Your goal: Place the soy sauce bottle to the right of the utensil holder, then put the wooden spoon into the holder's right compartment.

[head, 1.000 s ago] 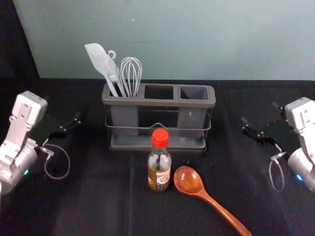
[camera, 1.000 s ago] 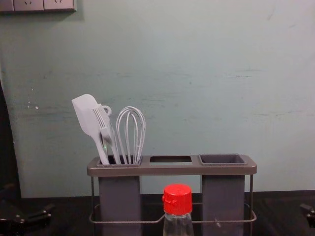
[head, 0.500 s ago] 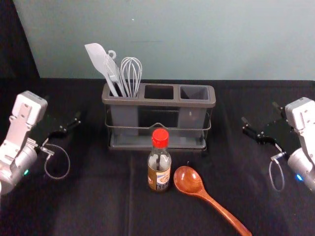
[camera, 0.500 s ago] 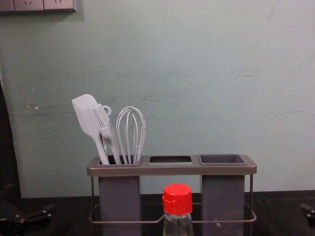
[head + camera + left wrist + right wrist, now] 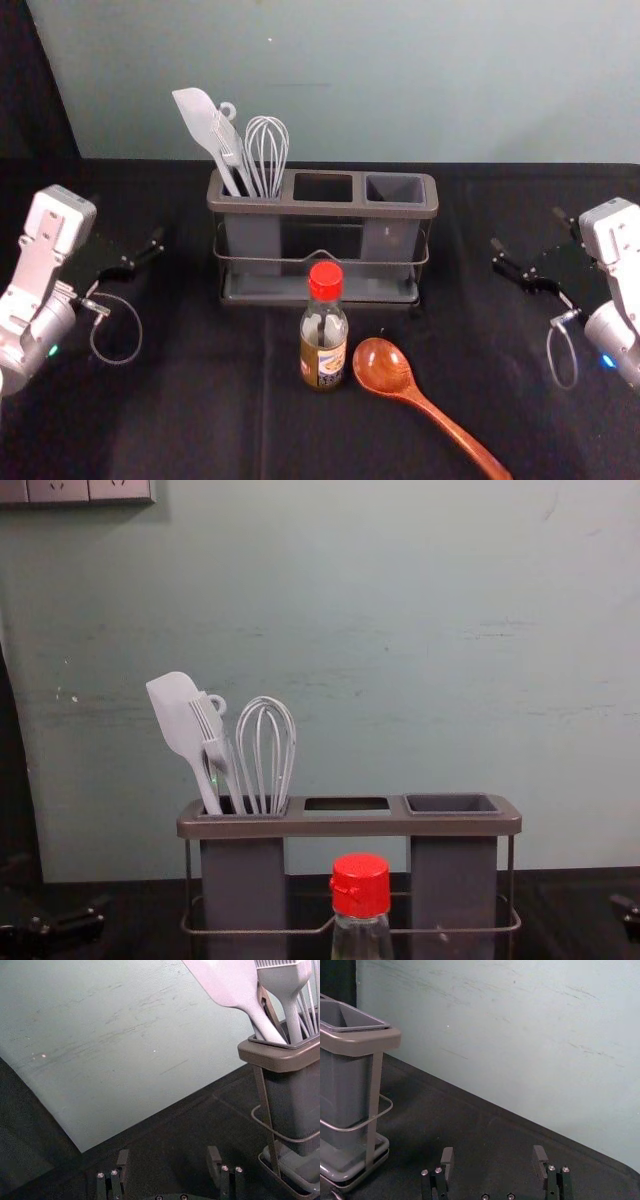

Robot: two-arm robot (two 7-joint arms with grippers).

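Observation:
In the head view the soy sauce bottle (image 5: 324,330), red-capped, stands upright in front of the grey utensil holder (image 5: 322,208). The wooden spoon (image 5: 385,368) lies just right of the bottle, its handle slanting toward the front right. The holder's right compartment (image 5: 395,188) has nothing in it. Left of the holder is my left gripper (image 5: 130,248), open and holding nothing; its spread fingertips show in the left wrist view (image 5: 167,1165). My right gripper (image 5: 528,238) is off to the holder's right, also open and empty, as the right wrist view (image 5: 493,1164) confirms.
A white spatula (image 5: 205,120), a brush and a whisk (image 5: 267,150) stand in the holder's left compartment. Behind the black-covered table (image 5: 200,420) rises a pale green wall (image 5: 400,80). A dark curtain hangs at the back left.

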